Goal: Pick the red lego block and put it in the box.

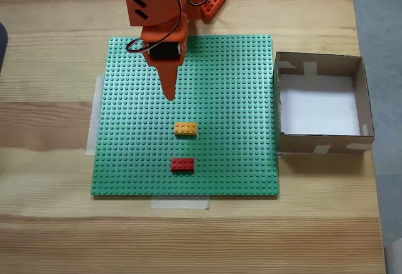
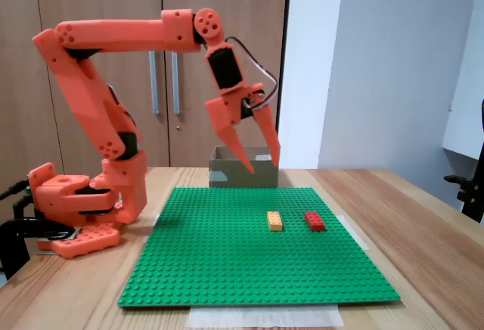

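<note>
So, top-down fixed view:
- gripper: hangs over the upper part of the green baseplate, tips pointing down; from this angle the jaws read as one orange wedge, can't tell the gap here
- red lego block: flat on the baseplate, lower middle, untouched, well apart from the gripper
- orange brick: between gripper tip and red block, just above the red one
- box: right of the baseplate, touching its edge; white floor bare, nothing in it

Side fixed view:
- gripper: up in the air above the baseplate, jaws spread partway, nothing between them
- red lego block: on the plate, right of the orange brick, near it but not touching
- box: behind the plate, behind the gripper tips

Progress:
- done: nothing, judging by layout; block not grasped, box empty
- left: reach past the orange brick, descend, grasp red, lift, carry to box, release
- stage: likely pre-approach
</note>
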`<move>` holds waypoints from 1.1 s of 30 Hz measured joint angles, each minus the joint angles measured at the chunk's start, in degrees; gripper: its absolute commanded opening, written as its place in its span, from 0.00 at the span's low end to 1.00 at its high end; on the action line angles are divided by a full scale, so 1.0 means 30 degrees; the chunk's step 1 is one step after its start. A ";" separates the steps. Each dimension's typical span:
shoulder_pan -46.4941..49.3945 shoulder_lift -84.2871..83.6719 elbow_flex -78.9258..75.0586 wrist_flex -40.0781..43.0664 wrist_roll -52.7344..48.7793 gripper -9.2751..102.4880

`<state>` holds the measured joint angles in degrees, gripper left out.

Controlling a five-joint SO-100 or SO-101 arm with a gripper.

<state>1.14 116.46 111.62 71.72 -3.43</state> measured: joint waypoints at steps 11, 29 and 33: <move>0.0586 -0.3604 -0.3809 0.1055 0.0352 0.21; 0.1553 -0.6270 -0.3604 -0.1494 -0.0527 0.28; 0.1611 -0.6738 -0.3604 -0.1494 -0.0498 0.32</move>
<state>5.98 96.24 100.81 67.24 -4.92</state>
